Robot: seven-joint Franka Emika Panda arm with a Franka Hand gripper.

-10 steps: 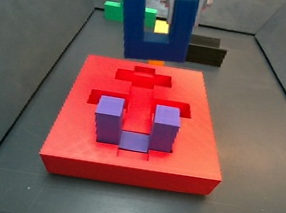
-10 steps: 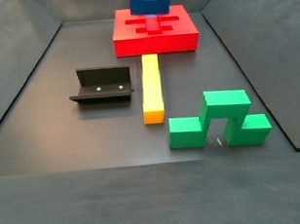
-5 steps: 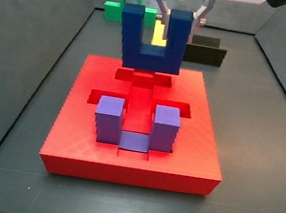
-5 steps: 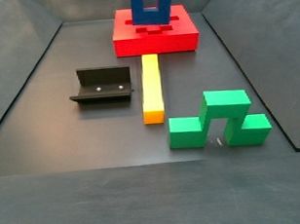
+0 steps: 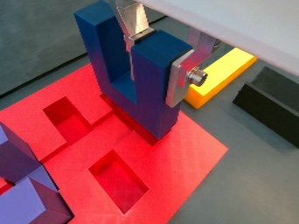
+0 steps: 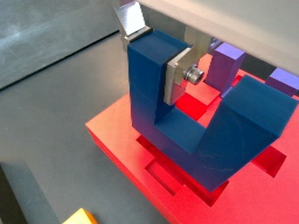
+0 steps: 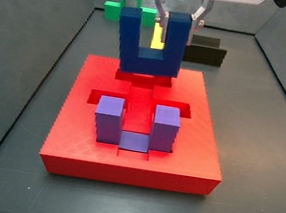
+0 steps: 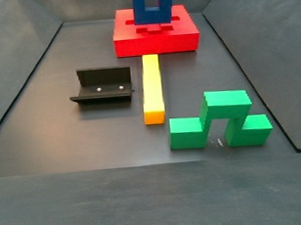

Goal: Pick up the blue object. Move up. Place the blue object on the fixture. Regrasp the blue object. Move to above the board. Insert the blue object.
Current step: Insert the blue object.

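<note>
My gripper [image 7: 165, 9] is shut on the blue object [image 7: 152, 47], a dark blue U-shaped block held upright with its prongs up. In both wrist views the silver fingers [image 5: 187, 74] [image 6: 181, 74] clamp one prong of the blue object [image 5: 128, 79] [image 6: 193, 122]. Its base hangs low over the cut-out at the far end of the red board [image 7: 132, 152] [image 8: 157, 42] [image 5: 187, 175] [image 6: 117, 136]; I cannot tell whether it touches. The black fixture [image 8: 101, 87] [image 7: 207, 54] stands bare on the floor, apart from the board.
A paler purple U-shaped block [image 7: 136, 123] [image 6: 228, 61] sits in the board's near recess. A yellow bar [image 8: 153, 88] [image 5: 222, 74] lies on the floor beside the board. Green stepped blocks [image 8: 220, 119] stand beyond it. Dark walls ring the floor.
The gripper has come down with the blue object, from well above the board's far end to close over the cut-out. Nothing else has moved.
</note>
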